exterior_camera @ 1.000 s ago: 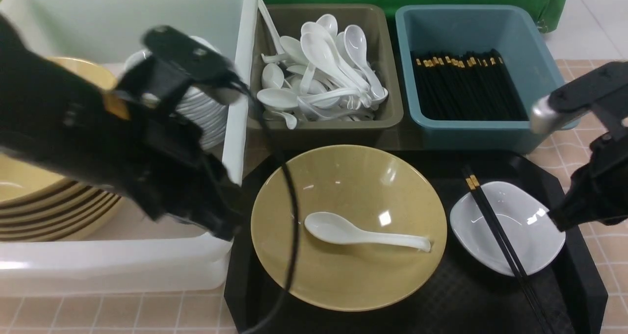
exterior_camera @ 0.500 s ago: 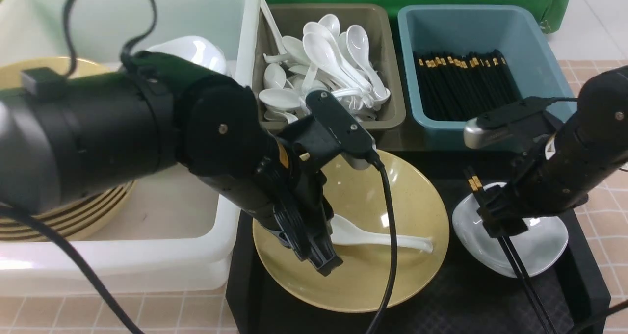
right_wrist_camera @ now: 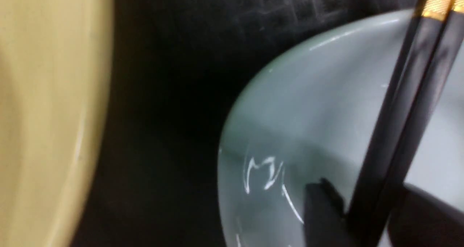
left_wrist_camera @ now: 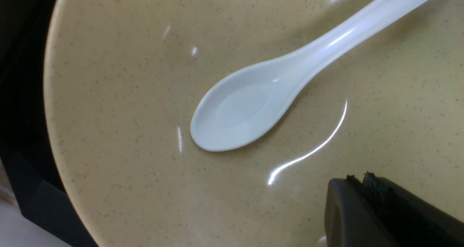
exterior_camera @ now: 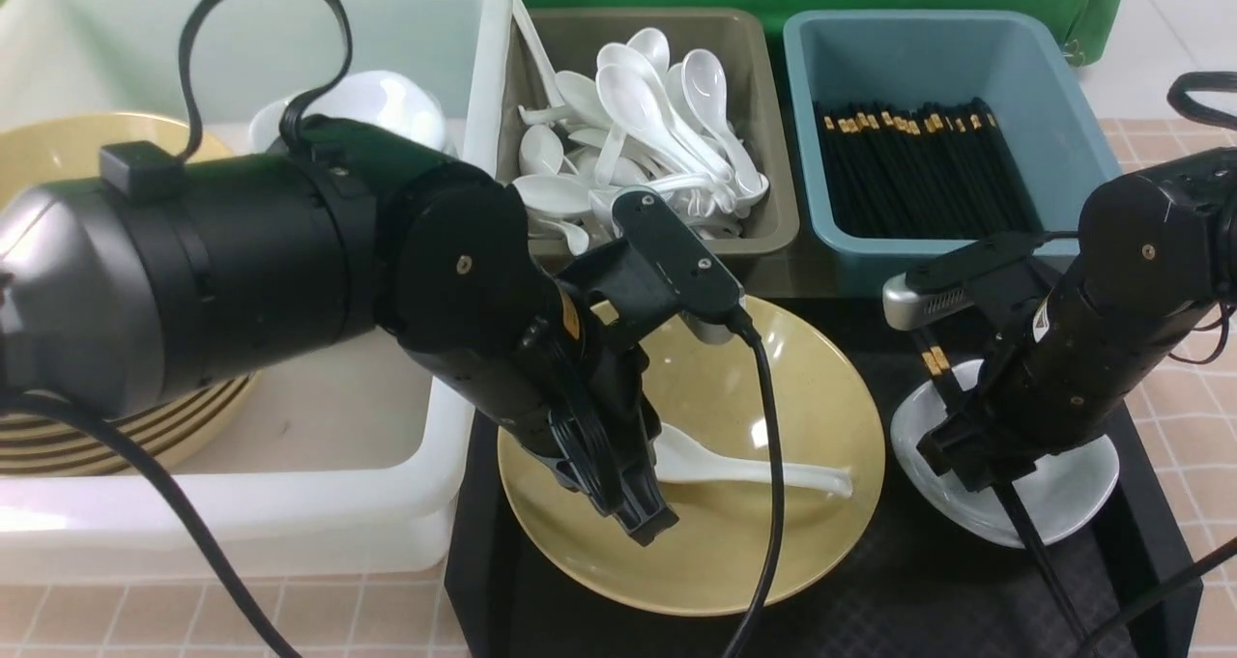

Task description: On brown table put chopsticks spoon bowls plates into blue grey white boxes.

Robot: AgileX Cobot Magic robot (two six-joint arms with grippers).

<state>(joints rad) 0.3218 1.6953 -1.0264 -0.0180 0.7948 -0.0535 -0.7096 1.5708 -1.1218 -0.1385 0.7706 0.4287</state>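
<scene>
On the left part of the black tray (exterior_camera: 870, 581) sits a yellow bowl (exterior_camera: 715, 561) with the white spoon (exterior_camera: 763, 472) inside. The left gripper (exterior_camera: 643, 523) hangs over it, fingers closed and empty. On the tray's right part the chopsticks (right_wrist_camera: 395, 131) cross a white plate (exterior_camera: 1073, 489). The right gripper (exterior_camera: 981, 470) has its fingers around them, but I cannot tell if they press. Behind the tray stand the olive-grey box (exterior_camera: 580, 40) and the teal box (exterior_camera: 947, 59).

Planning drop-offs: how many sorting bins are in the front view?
3: the white tub at far left, the olive-grey bin in the middle behind the yellow bowl, the teal-blue bin at right. None seem hidden.
</scene>
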